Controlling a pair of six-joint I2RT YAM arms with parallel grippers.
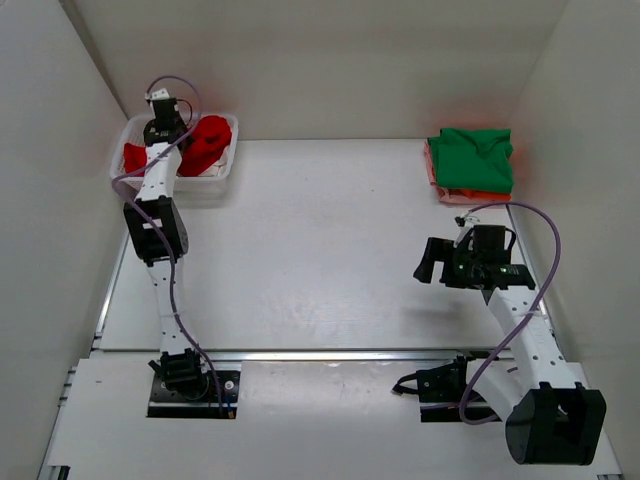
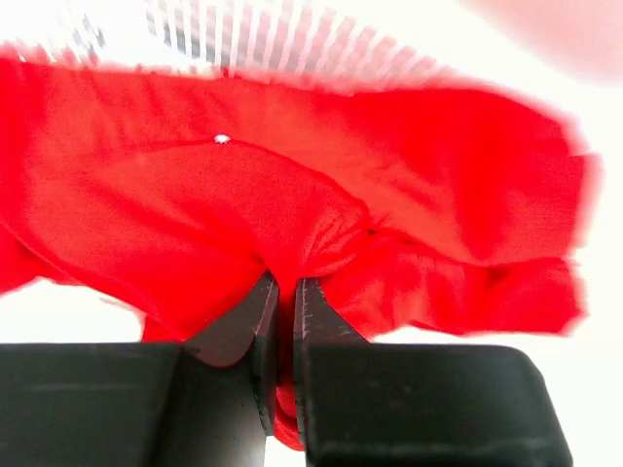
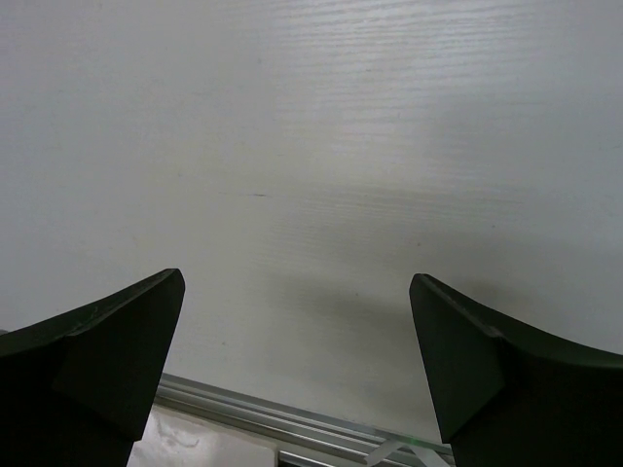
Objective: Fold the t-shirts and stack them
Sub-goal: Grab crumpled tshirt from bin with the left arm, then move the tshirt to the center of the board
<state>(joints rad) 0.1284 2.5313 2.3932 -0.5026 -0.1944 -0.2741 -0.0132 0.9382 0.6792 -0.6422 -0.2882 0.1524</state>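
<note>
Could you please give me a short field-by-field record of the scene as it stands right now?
left gripper: shut on the red t-shirt, reaching into the basket
right gripper: open, holding nothing, above the table
stack: green t-shirt folded on top of a salmon-pink t-shirt, far right corner
basket position: far left corner

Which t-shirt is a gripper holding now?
The red t-shirt in the white basket: the left gripper is shut on a fold of it. The green t-shirt lies folded at far right, untouched.
</note>
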